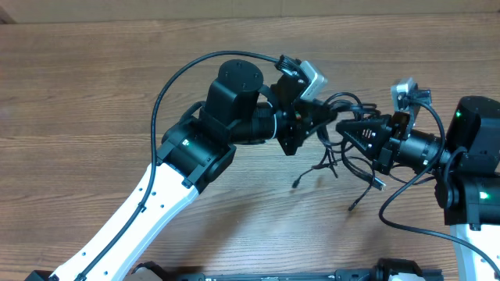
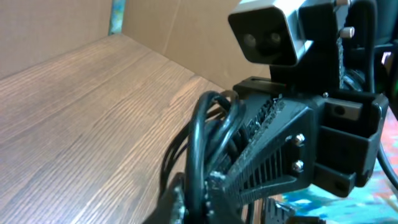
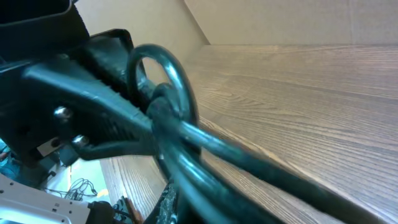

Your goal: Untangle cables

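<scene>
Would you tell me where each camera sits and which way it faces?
Overhead: above the table, looking down at a slant; left arm and right arm meet at the cables.
Left wrist: on the left arm, facing the right gripper; little of itself shows.
Right wrist: on the right arm, facing the left gripper.
Shared: both wrist views see the same cables from opposite sides.

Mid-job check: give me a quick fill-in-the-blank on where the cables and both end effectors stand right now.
1. The left end effector and the right end effector are both ___ on the cables.
2. The cables are ___ in colour.
3. The tangle sits nearer the ___ arm's base.
4. The table has a ___-grain top.
Missing words: shut; black; right; wood.
</scene>
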